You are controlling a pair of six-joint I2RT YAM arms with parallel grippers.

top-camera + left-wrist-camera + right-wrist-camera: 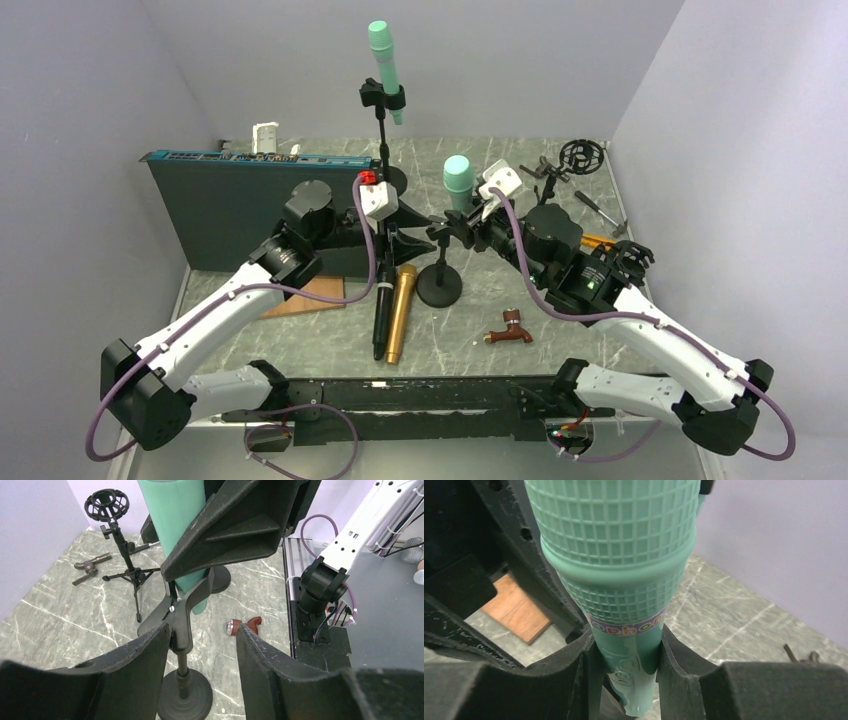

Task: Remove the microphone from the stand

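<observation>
A mint-green microphone (pixel 457 180) is held upright beside the clip of a short black stand (pixel 439 288) at the table's middle. My right gripper (pixel 626 665) is shut on the microphone's (pixel 624 580) handle just below the mesh head, one finger on each side. My left gripper (pixel 202 630) is open beside the stand. The stand's clip (pixel 180 622) lies against the inner face of its left finger, and the other finger stands well apart. The microphone's lower end (pixel 180 535) is free of the clip. The round base (pixel 185 700) rests on the table.
A second green microphone (pixel 385 60) sits on a tall stand at the back. A gold microphone (pixel 400 312) and a black one (pixel 382 315) lie in front. A brown tap (pixel 510 332), a wooden board (pixel 310 295), a dark box (pixel 235 205) and a small tripod (pixel 580 155) surround them.
</observation>
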